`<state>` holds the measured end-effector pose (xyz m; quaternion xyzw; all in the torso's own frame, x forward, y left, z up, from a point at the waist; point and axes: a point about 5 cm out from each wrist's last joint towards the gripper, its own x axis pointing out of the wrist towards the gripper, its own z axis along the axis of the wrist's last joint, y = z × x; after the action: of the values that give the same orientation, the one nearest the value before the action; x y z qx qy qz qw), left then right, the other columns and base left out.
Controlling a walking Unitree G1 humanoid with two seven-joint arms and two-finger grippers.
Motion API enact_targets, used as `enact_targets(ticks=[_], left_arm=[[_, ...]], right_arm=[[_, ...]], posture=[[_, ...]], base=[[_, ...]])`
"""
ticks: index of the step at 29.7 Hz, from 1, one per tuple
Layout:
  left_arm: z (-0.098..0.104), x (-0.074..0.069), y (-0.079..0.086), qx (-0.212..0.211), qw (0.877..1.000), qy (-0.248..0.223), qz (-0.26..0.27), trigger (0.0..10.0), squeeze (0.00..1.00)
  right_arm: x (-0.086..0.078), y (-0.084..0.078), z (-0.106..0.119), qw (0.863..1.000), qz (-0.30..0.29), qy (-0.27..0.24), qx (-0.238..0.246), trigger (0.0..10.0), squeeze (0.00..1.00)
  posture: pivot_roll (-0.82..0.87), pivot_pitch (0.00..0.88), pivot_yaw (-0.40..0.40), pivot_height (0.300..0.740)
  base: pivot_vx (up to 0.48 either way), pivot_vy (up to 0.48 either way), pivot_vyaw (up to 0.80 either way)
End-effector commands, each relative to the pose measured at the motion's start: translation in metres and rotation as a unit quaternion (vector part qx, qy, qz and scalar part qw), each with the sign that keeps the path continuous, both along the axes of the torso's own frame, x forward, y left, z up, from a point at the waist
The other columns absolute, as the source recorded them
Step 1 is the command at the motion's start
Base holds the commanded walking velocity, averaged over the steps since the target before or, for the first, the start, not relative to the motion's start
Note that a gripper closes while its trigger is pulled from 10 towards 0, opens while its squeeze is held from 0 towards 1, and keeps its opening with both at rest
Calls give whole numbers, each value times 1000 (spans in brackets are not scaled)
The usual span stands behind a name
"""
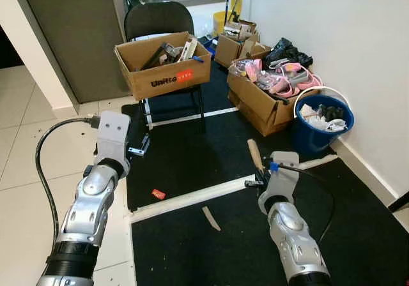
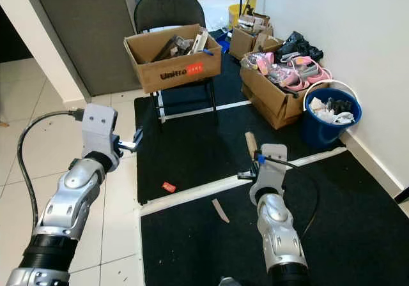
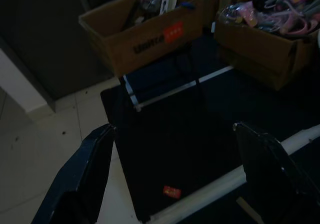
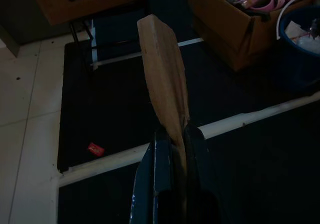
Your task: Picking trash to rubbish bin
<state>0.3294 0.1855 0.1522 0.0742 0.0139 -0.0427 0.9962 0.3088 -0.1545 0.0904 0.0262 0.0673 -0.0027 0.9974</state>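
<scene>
My right gripper is shut on a brown cardboard strip, which sticks up and forward above the black mat. The blue bucket, with white and dark rubbish inside, stands ahead and to the right by the wall. A small red wrapper lies on the mat near its left edge. A second brown strip lies on the mat beside the white tape line. My left gripper is open and holds nothing, raised over the mat's left edge with the red wrapper below it.
A black chair carrying a cardboard box of junk stands straight ahead. More cardboard boxes with pink items line the white wall on the right. White tiles spread to the left.
</scene>
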Motion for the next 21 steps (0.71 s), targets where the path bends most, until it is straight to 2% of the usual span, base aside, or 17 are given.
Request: enact_targets(ticks=[1, 5, 21], left_arm=[[-8, -2, 5, -8, 1000, 16, 11, 10000, 0], [-6, -1, 5, -7, 1000, 14, 8, 10000, 0], [-6, 1, 3, -6, 1000, 18, 3, 10000, 0]], right_arm=[[-4, 2, -6, 1000, 6, 12, -6, 10000, 0], [-3, 2, -7, 1000, 6, 10, -6, 10000, 0], [-4, -2, -10, 1000, 0, 8, -10, 10000, 0]], posture=[[17, 119, 77, 740], [16, 119, 77, 740], [17, 128, 76, 740]], base=[[0, 0, 0], [64, 0, 0], [345, 0, 0]])
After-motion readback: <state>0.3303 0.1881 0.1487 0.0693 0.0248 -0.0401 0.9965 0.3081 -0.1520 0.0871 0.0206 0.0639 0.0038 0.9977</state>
